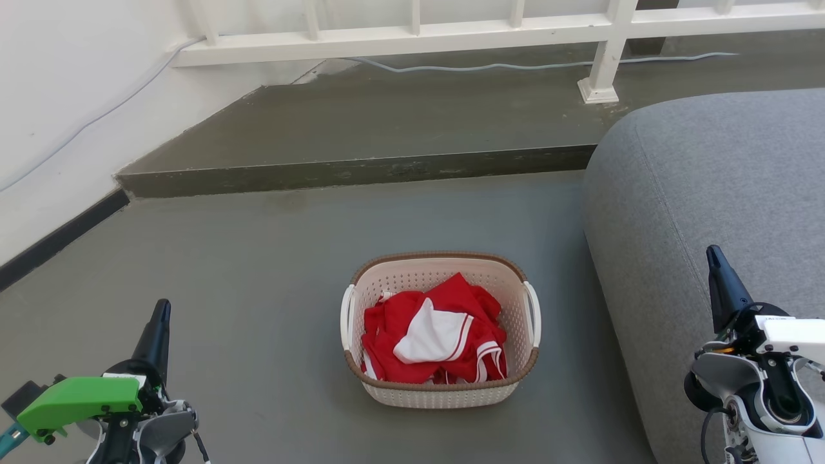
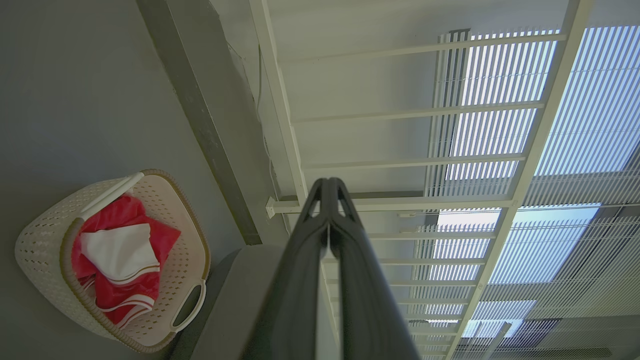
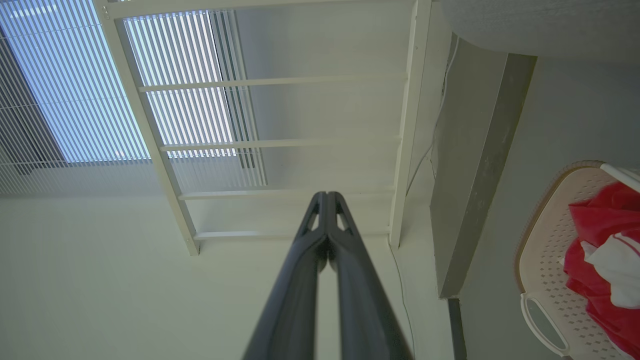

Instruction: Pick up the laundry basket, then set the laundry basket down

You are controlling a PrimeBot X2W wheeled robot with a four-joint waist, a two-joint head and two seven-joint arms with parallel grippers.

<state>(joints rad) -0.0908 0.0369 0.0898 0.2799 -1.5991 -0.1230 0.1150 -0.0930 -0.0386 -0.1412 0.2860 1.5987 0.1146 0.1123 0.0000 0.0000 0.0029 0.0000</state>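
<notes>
The laundry basket (image 1: 445,386) stands on the grey floor at the middle of the head view, cream with perforated walls, a brown rim and white side handles. Red and white clothes (image 1: 433,336) fill it. It also shows at the lower left of the left wrist view as the laundry basket (image 2: 45,250) and at the right edge of the right wrist view as the laundry basket (image 3: 545,260). My left gripper (image 1: 161,309) is at the lower left, shut and empty, well apart from the basket. My right gripper (image 1: 714,254) is at the lower right, shut and empty, in front of the sofa.
A grey sofa (image 1: 722,193) stands right of the basket, close to its right handle. A raised concrete step (image 1: 361,171) runs across behind the basket, with a white railing (image 1: 412,35) and a cable on it. A white wall (image 1: 58,96) borders the left.
</notes>
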